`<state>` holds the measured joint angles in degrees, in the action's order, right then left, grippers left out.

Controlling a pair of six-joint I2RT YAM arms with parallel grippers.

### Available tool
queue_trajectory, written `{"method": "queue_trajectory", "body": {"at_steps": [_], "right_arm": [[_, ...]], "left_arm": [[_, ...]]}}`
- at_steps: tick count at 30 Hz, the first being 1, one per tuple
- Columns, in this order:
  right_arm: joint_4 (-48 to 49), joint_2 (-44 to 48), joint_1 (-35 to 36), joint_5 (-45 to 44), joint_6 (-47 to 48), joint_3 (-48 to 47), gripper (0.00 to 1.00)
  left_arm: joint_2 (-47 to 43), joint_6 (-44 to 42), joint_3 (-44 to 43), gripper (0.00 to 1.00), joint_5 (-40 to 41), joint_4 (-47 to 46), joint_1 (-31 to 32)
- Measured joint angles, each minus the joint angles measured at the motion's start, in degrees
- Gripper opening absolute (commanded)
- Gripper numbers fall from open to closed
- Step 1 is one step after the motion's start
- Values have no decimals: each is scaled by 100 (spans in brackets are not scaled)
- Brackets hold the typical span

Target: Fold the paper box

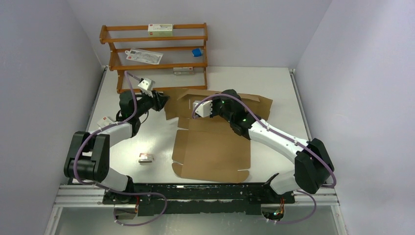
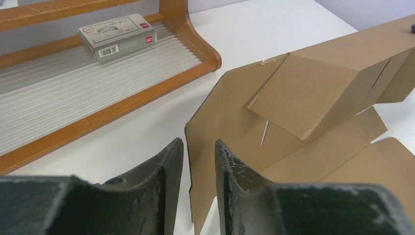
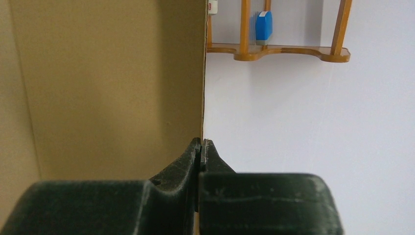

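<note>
The paper box [image 1: 210,152], a brown die-cut corrugated cardboard sheet, lies mid-way across the white worktop [image 1: 274,83], its long axis running near to far and its rear wall raised. Your right gripper [image 3: 201,144] has its jaws clenched on that wall's edge. Your left gripper [image 2: 199,147] straddles the upright left flap, jaws apart.

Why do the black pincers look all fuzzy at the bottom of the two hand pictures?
Left wrist view: the left pincer sits too near the lens to focus; the paper box and rack beyond look sharp. Right wrist view: the right pincer blurs too, and the box wall is shaded. Top view: sharp, evenly lit.
</note>
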<state>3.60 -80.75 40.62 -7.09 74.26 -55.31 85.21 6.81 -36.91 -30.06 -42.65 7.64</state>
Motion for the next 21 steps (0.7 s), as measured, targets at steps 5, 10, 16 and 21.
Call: {"method": "queue_trajectory", "body": {"at_steps": [5,10,16,21], "right_arm": [[7,-33,0,-24,48,0,0],[125,-72,26,-37,87,0,0],[299,-74,66,-125,173,0,0],[376,-151,81,-199,240,0,0]], "left_arm": [[15,-50,-7,10,-175,-9,-4],[-219,-31,125,6,-345,-55,-4],[-660,168,518,5,-404,-323,17],[-887,199,678,5,-313,-293,164]]}}
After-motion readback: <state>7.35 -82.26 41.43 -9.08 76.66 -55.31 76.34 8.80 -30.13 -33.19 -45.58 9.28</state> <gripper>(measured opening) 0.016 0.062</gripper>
